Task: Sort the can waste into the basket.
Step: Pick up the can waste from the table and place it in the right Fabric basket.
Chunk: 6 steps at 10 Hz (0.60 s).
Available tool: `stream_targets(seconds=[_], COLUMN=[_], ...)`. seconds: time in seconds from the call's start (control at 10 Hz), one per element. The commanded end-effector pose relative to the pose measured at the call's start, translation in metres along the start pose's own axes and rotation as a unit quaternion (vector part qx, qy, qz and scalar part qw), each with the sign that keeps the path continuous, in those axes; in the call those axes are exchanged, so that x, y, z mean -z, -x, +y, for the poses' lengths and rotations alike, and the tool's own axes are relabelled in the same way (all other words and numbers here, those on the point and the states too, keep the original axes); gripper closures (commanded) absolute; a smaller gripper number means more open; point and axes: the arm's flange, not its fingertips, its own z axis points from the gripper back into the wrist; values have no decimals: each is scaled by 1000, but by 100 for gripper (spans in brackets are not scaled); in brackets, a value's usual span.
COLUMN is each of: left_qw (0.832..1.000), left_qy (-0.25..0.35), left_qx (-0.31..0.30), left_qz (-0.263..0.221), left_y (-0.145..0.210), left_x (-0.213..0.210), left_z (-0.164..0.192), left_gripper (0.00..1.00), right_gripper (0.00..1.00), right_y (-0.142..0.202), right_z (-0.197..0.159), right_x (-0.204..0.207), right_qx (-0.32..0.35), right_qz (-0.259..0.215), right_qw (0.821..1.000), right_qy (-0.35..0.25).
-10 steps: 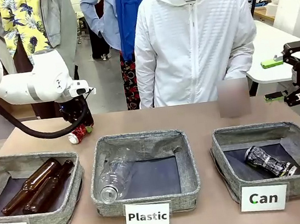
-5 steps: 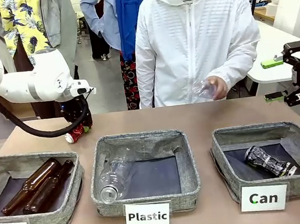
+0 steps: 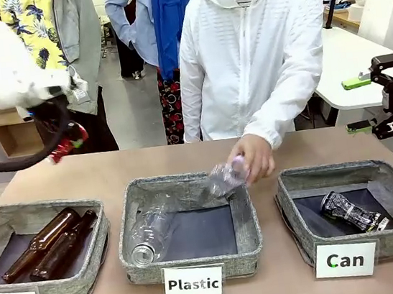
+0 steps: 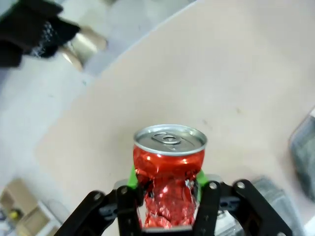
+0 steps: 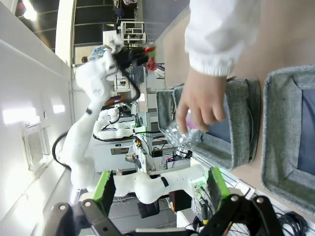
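The shiny red can [image 4: 170, 169] sits upright between my left gripper's [image 4: 168, 196] green pads, and the jaws are shut on its dented body. In the front view that gripper [image 3: 64, 144] hangs blurred above the table's far left corner with the red can [image 3: 61, 150] in it. The black patterned can [image 3: 351, 211] lies inside the basket [image 3: 288, 204] behind the "Can" card [image 3: 345, 259]. My right gripper [image 3: 358, 104] is open and holds nothing, high beyond the table's right end. In the right wrist view its fingers [image 5: 104, 189] stand wide apart.
A person's hand [image 3: 252, 158] holds a crumpled clear bottle [image 3: 226, 178] over the "Plastic" basket [image 3: 243, 217], where another clear bottle [image 3: 150, 236] lies. Two brown bottles [image 3: 46, 244] lie in the "Bottle" basket [image 3: 98, 236]. A bare strip of table runs behind the baskets.
My left arm has lifted the red can off the table, up and to the left. The person's hand has brought a clear bottle down to the Plastic basket. The right gripper has not moved.
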Motion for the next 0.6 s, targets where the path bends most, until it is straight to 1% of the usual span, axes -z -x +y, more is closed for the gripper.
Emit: stream_targets(seconds=[0.0,0.1,0.2,0.3,0.4,0.5], left_qw=[992,979,958,938,916,912], left_qy=[32,42,67,55,34,39], left_qx=[117,198,277,333,388,391], left_qz=[-40,-36,-39,-79,-99,-115], left_y=[98,135,157,168,173,172], left_x=[-69,-82,-79,-72,-65,-66], left_z=[-53,-75,-95,-115,-128,-128], left_gripper=[100,100,100,100,100,100], right_gripper=[0,0,0,0,0,0], right_y=[0,0,0,0,0,0], right_z=[0,0,0,0,0,0], right_x=[-3,-3,-3,-3,-3,-3], right_qx=[-11,-11,-11,-11,-11,-11], right_qz=[3,3,3,3,3,3], right_qw=[1000,1000,1000,1000,1000,1000], right_qy=[1,1,1,1,1,1])
